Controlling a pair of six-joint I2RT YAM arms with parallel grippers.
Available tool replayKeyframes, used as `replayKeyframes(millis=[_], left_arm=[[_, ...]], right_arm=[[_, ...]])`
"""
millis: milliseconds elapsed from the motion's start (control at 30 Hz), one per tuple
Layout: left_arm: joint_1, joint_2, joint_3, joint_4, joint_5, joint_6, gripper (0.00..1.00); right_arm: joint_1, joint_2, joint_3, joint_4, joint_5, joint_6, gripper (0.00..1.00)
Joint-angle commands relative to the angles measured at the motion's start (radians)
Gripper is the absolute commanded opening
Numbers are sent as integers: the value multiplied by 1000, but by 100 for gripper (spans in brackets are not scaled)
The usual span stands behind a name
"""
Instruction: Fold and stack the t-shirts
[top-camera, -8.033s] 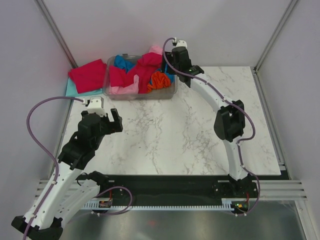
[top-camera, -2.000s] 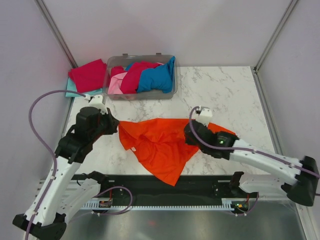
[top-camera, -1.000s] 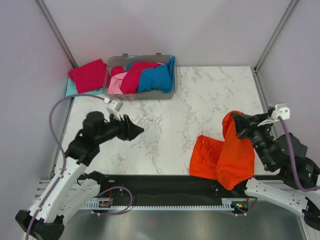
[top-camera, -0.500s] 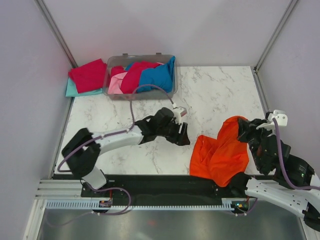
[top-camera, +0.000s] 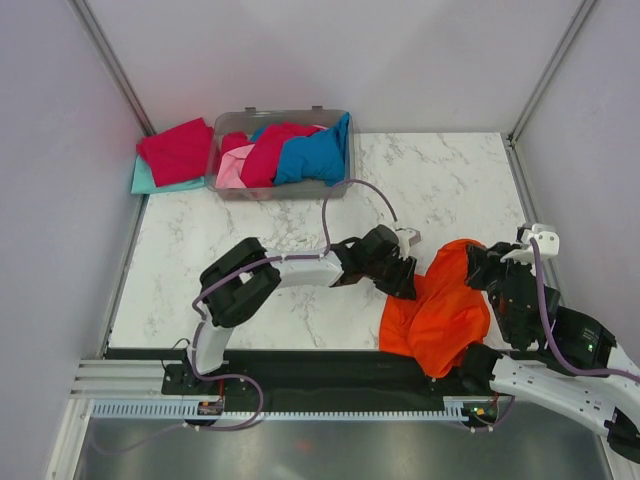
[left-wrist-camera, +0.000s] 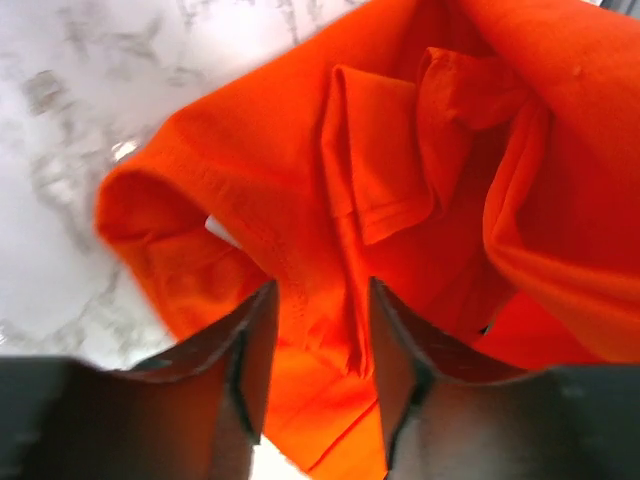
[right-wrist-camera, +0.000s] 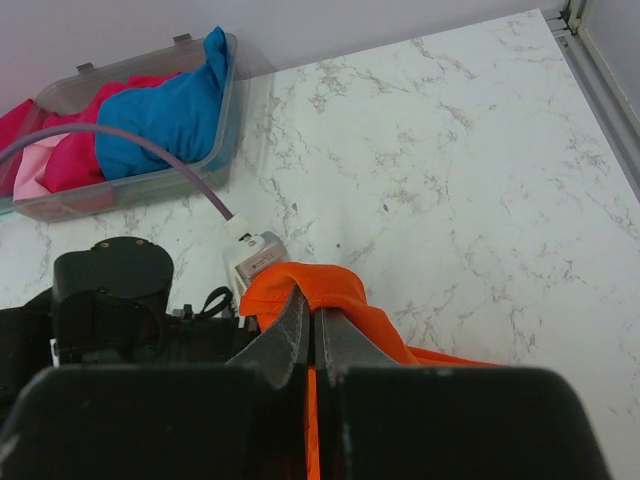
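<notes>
Right gripper (right-wrist-camera: 308, 306) pinched shut on a raised fold of the orange t-shirt (top-camera: 440, 310). Left gripper (left-wrist-camera: 320, 292) partly open over a crumpled hem of that shirt; contact unclear. Shirt heaped at the near edge of the worktop (top-camera: 440, 180), toward the right corner. Near the far-left corner, clear bin (top-camera: 300, 189) holding blue t-shirt (top-camera: 315, 155), crimson t-shirt (top-camera: 270, 150) and pink t-shirt (top-camera: 233, 172). Beside it, folded red t-shirt (top-camera: 178, 148) atop teal t-shirt (top-camera: 148, 182).
</notes>
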Motion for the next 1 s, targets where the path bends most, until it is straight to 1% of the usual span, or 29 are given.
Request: replayKeyframes(millis=[0, 33, 100, 133, 200, 267, 300, 333, 367, 400, 433, 467, 500, 567, 600, 633, 667, 700, 733, 767, 833, 867, 900, 967], left_arm=[[-18, 77, 84, 47, 51, -37, 46], [-18, 89, 97, 38, 51, -39, 34], [-21, 117, 124, 21, 44, -39, 15], [-19, 117, 129, -17, 22, -36, 2], [-16, 65, 99, -28, -57, -22, 2], [-6, -1, 54, -109, -144, -14, 2], [14, -48, -14, -132, -225, -13, 2], [29, -147, -61, -148, -263, -16, 2], [77, -212, -158, -178, -307, -31, 2], [106, -270, -212, -188, -321, -37, 2], [138, -394, -269, -194, -326, -45, 2], [208, -451, -364, -212, -326, -47, 2], [247, -501, -404, -225, -349, -42, 2], [336, -637, -490, -251, -341, -13, 2], [349, -671, -512, -239, -335, 10, 2], [350, -693, -526, -229, -303, 33, 14], [347, -699, -527, -225, -270, 59, 23], [340, -687, -521, -214, -201, 61, 32], [323, -670, -511, -208, -182, 61, 48], [268, -618, -477, -206, -179, 62, 54], [209, -552, -436, -194, -183, 55, 60], [161, -518, -394, -185, -171, 32, 60], [137, -444, -373, -174, -163, 19, 60], [76, -373, -301, -159, -162, -13, 61]], right_arm=[[4, -14, 0, 3, 5, 16, 0], [3, -12, 0, 1, 7, 15, 0], [3, -17, 2, 0, 7, 15, 0], [3, -18, 3, -3, 7, 15, 0], [3, -26, 8, -14, 7, 18, 0], [3, -38, 12, -25, 4, 26, 0], [3, -40, 18, -35, 2, 30, 0], [3, -43, 20, -40, 1, 33, 0], [3, -46, 23, -45, -7, 39, 0], [3, -49, 23, -49, -12, 42, 0], [4, -49, 22, -52, -18, 49, 0], [3, -50, 19, -52, -18, 52, 0], [3, -50, 11, -51, -22, 56, 0], [3, -46, -4, -52, -24, 76, 0], [3, -40, -11, -49, -25, 82, 0], [3, -35, -15, -46, -27, 90, 0], [3, -23, -21, -43, -28, 95, 0], [4, -17, -29, -34, -30, 101, 0], [3, -9, -32, -31, -33, 104, 0], [4, 5, -32, -32, -33, 105, 0], [4, 11, -26, -32, -38, 112, 0], [4, 14, -18, -32, -42, 113, 0], [4, 13, -14, -32, -45, 115, 0], [3, 6, 9, -34, -45, 112, 0]])
